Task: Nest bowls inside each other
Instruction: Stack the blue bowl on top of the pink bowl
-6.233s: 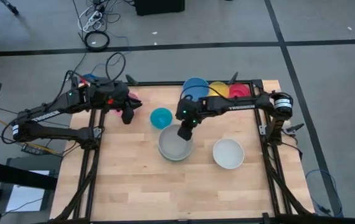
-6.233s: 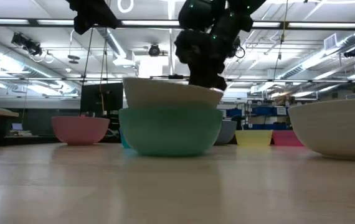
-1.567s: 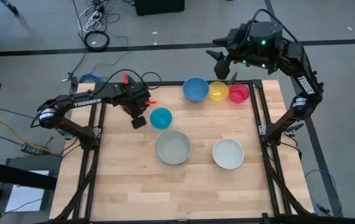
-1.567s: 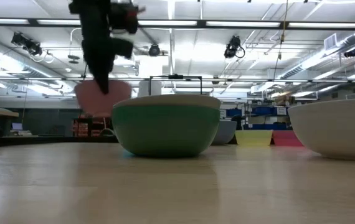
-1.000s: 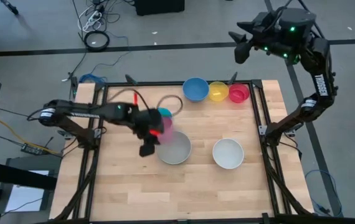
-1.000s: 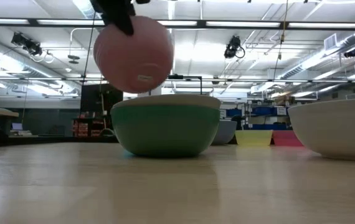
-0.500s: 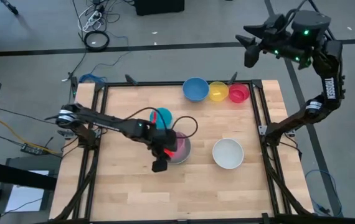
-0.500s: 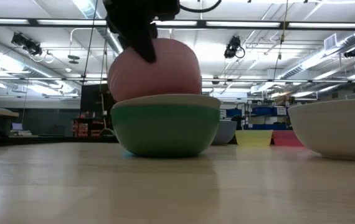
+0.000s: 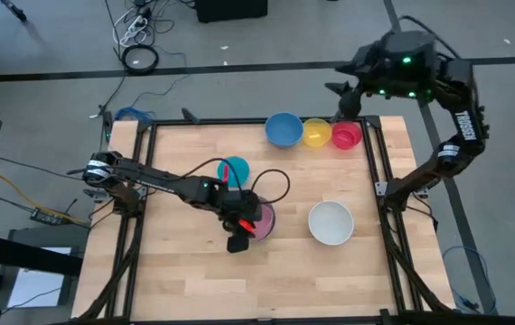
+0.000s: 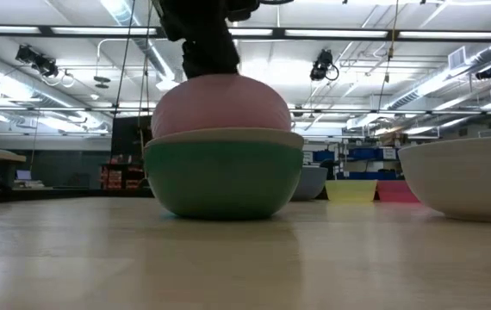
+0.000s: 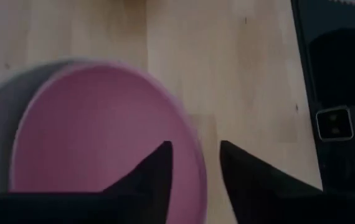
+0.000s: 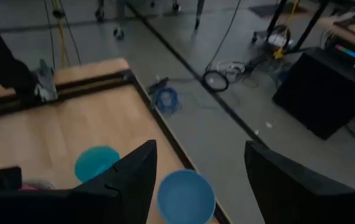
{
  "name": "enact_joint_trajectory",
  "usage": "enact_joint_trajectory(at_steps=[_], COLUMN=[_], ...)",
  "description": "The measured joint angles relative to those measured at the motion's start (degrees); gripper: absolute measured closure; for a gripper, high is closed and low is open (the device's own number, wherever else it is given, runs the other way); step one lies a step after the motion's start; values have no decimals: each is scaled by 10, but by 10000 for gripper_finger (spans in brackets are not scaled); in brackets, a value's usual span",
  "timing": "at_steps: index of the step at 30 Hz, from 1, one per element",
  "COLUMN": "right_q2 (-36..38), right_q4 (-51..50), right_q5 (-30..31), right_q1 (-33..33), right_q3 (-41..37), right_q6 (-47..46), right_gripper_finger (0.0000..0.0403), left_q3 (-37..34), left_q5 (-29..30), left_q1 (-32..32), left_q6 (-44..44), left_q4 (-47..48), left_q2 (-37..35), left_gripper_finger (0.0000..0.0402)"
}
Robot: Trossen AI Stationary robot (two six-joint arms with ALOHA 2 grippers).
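Note:
A pink bowl (image 9: pixel 263 219) lies tilted in the grey bowl (image 10: pixel 228 136), which sits in the green bowl (image 10: pixel 222 176). It rises above the grey rim as a rounded hump (image 10: pixel 220 103). My left gripper (image 11: pixel 195 149) is open at the pink bowl's near-left rim. One finger is over the inside, the other outside, and a gap shows on both sides of the rim. My right gripper (image 12: pixel 200 146) hangs open, high over the far right edge (image 9: pixel 346 92). Cyan (image 9: pixel 233 168), blue (image 9: pixel 283 129), yellow (image 9: pixel 317 133), red (image 9: pixel 346 134) and white (image 9: pixel 332 222) bowls stand apart.
The blue, yellow and red bowls stand in a row along the far edge. The white bowl (image 10: pixel 469 181) stands to the right of the stack. A black frame (image 9: pixel 145 181) borders the table's left and right sides. Bare wood lies along the near edge.
My left gripper has carried the pink bowl toward the right and near edges, from the table left of the cyan bowl into the grey bowl, where it now rests. My right gripper has tipped upward and risen from low over the grey bowl to high above the far edge.

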State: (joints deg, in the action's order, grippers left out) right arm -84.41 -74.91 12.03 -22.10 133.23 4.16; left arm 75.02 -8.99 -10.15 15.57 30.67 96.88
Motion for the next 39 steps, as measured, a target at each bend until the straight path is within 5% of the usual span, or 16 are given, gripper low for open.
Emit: enact_joint_trajectory(at_steps=[9, 23, 39], right_q2=[-75, -141, -141], right_q4=[-86, 30, 206], right_q5=[-16, -70, -215], right_q1=[11, -24, -129], right_q3=[-30, -248, -495], right_q6=[-6, 31, 52], right_gripper_finger=[184, 188, 188], left_q3=[0, 0, 0], left_q5=[56, 277, 286], left_q1=[0, -1, -1], left_q6=[15, 44, 31], left_q4=[49, 163, 77], left_q2=[-54, -273, -366], left_gripper_finger=[172, 165, 165])
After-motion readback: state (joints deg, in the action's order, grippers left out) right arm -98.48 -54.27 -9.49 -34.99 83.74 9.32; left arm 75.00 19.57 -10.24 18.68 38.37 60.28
